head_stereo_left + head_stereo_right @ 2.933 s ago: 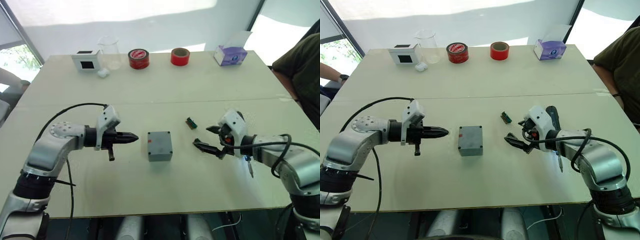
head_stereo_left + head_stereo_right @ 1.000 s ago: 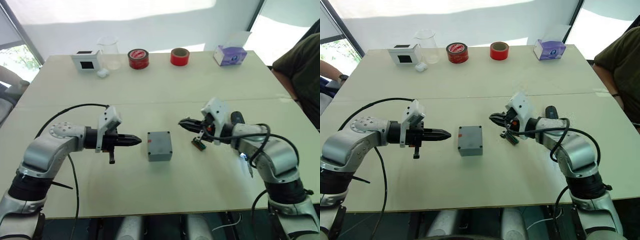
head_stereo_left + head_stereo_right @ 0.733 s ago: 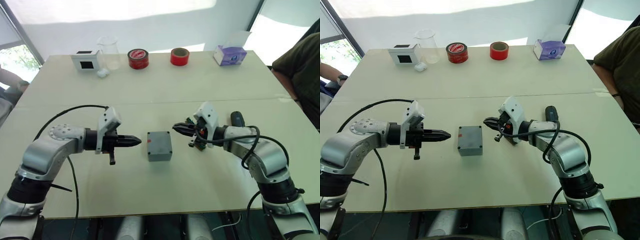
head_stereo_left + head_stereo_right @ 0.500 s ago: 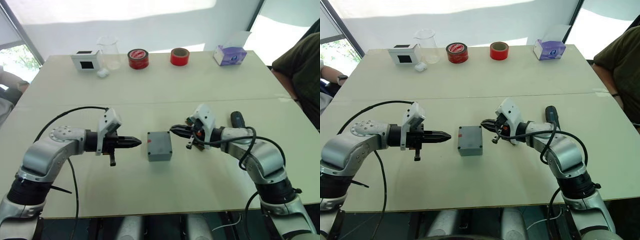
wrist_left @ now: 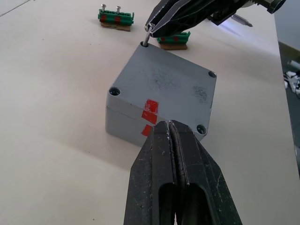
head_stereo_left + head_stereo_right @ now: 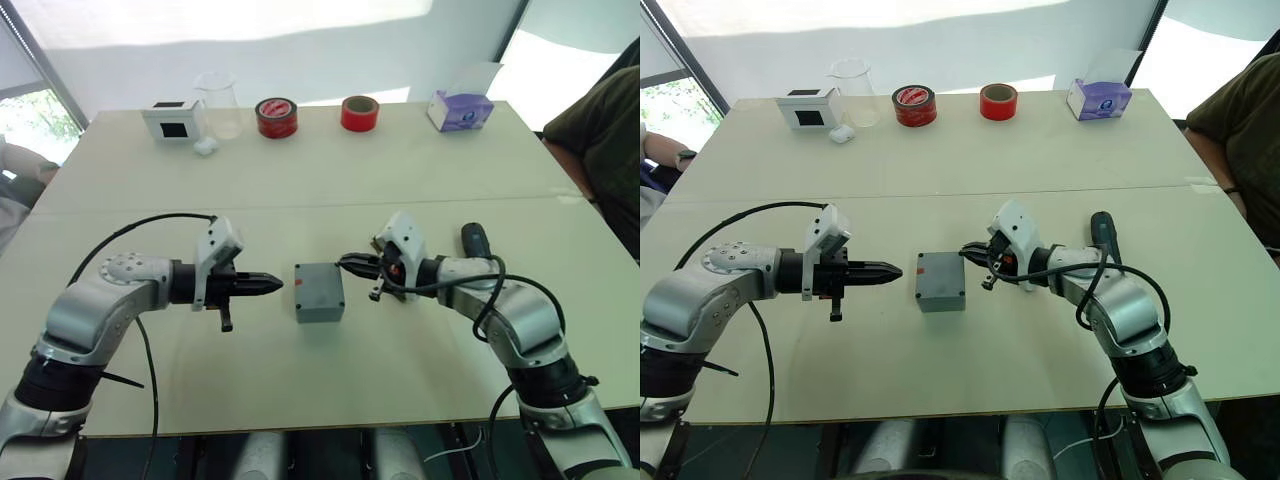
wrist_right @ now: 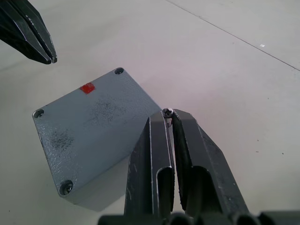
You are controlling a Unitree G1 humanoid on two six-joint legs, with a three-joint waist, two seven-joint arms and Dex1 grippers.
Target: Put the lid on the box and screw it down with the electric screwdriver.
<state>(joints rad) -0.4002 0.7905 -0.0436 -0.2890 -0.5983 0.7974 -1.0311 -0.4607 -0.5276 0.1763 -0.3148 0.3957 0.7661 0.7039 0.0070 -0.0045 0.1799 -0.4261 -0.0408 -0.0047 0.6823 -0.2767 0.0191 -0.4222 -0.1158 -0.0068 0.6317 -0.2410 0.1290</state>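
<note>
A: Status? Where's the box [image 6: 320,292]?

B: Mid-table, lid [image 5: 164,86] already seated on it. Right gripper [image 7: 168,114] is pinching a small screw [image 5: 146,39] right at the box's corner hole on its side. Left gripper [image 5: 169,127] has its fingers pressed together, holding nothing, just short of the box's red-marked wall.

A: Handling?

B: Screw's probably tiny, smooth, easy to drop; grip it at the head. Box looks rigid and light, may slide.

A: Anything the head views miss?

B: Left wrist view shows the screw tip at the hole. Electric screwdriver [image 6: 474,242] lies beyond the right arm from the box.
</note>
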